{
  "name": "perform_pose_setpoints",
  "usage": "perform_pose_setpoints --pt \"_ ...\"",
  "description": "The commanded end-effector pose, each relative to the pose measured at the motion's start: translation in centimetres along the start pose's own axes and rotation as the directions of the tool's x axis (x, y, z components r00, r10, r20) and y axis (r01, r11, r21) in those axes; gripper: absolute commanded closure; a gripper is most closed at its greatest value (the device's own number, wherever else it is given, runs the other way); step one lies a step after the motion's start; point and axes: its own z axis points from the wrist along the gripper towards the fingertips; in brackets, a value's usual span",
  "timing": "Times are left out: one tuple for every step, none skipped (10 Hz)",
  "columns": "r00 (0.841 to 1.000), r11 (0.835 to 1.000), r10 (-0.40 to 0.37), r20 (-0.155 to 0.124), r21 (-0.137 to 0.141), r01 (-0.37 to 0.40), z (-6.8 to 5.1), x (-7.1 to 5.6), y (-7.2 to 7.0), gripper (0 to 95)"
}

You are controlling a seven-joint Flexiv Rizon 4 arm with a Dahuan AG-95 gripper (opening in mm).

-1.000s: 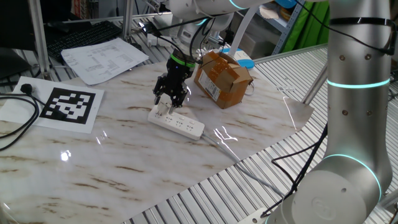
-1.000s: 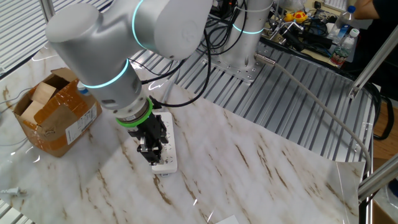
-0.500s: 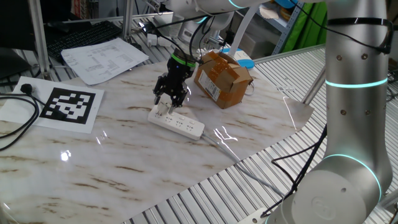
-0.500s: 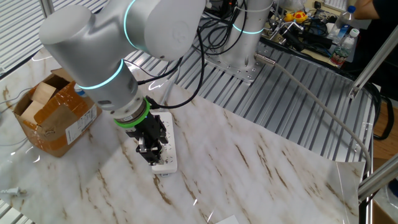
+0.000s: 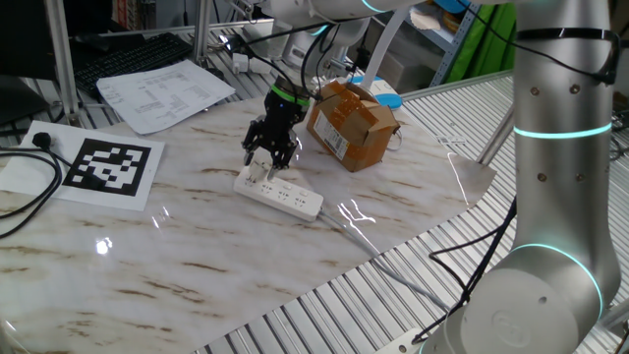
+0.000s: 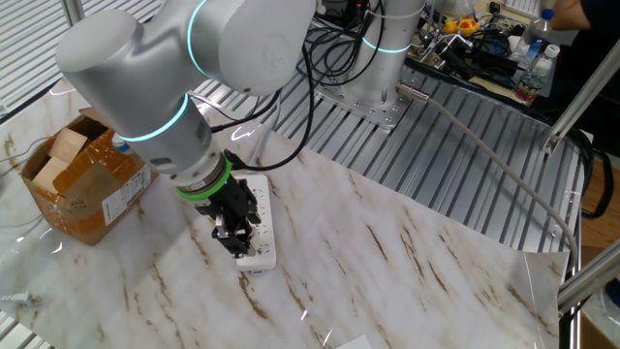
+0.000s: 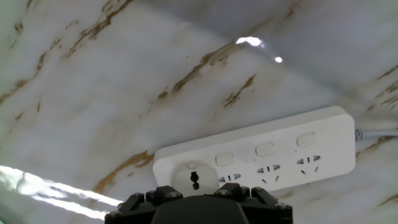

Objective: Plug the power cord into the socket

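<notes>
Table: you have a pale marble-patterned top (image 5: 226,246) with brown veins; bright glare spots lie on it in the hand view, and a ribbed metal deck (image 6: 455,174) borders it on the robot's side.
Socket: your long white power strip (image 7: 261,158) lies flat on the marble, near the cardboard box, its thin pale cable (image 5: 359,236) trailing off one end toward the ribbed deck.
Power cord: the small round white plug piece (image 7: 194,180) sits on the end outlet of the strip, right in front of the gripper body in the hand view; whether it is fully seated you cannot tell.
Gripper: your black gripper (image 5: 263,169) points steeply down over that end of the strip, jaws partly spread around the plug piece; whether the pads are pressing on it you cannot tell, though the fingertips show in one fixed view.
Box: a brown cardboard box (image 5: 351,123) with a white label stands just beside the arm's wrist, apart from the strip.
Papers: a printed marker sheet (image 5: 108,165) and a sheet of text (image 5: 162,93) lie on the far part of the table.
Black cable: a black lead with a black plug (image 5: 39,140) curls by the marker sheet.
Room: behind the arm's base you see a cluttered bench (image 6: 484,44) with cables and bottles, and metal frame posts (image 5: 59,59).
</notes>
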Motion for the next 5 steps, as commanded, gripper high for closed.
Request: perform_pose_setpoints --pt "1.000 1.000 0.002 -0.002 -0.003 -0.002 0.00 0.05 -0.08 38.0" --pt "1.000 1.000 0.001 -0.001 -0.003 -0.001 0.00 0.02 -0.08 38.0" --pt "1.000 1.000 -0.002 -0.004 -0.003 0.002 0.01 -0.02 -0.08 38.0" --pt "1.000 1.000 -0.005 -0.011 -0.006 0.005 0.02 -0.02 -0.10 38.0" --pt "1.000 1.000 -0.006 -0.019 -0.008 0.006 0.02 -0.02 -0.11 38.0"
